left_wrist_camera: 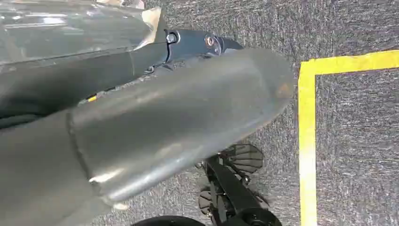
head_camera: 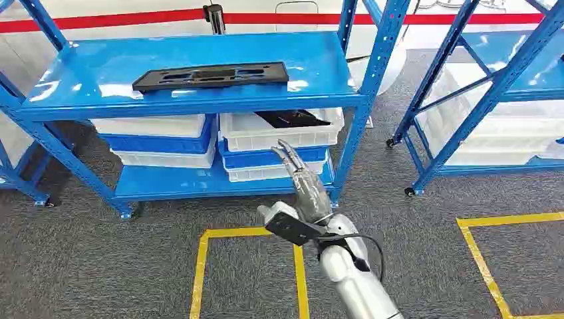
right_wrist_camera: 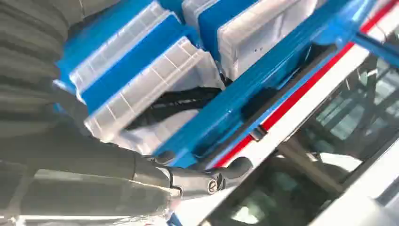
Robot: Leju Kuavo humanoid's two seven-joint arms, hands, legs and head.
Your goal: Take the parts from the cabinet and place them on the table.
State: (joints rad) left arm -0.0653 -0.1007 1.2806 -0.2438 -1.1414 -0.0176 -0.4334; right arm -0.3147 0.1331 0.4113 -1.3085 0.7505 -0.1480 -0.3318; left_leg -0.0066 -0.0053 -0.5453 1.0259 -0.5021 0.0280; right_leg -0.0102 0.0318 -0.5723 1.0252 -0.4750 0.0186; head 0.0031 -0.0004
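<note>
A long flat black part (head_camera: 211,76) lies on the top level of the blue cabinet (head_camera: 80,100). Another black part (head_camera: 292,118) lies in the upper white bin (head_camera: 279,136) on the lower level, also seen as the black part (right_wrist_camera: 174,101) in the right wrist view. My right hand (head_camera: 302,179) is raised in front of that bin stack, fingers stretched toward it and apart, holding nothing and short of the bins. The right hand (right_wrist_camera: 94,160) fills one side of its wrist view. My left hand (left_wrist_camera: 164,108) hangs over the grey carpet with nothing in it.
More white and blue bins (head_camera: 159,139) are stacked at the lower left of the cabinet. A second blue rack (head_camera: 492,86) with white bins stands to the right on castors. Yellow tape (head_camera: 199,266) marks squares on the carpet in front of me.
</note>
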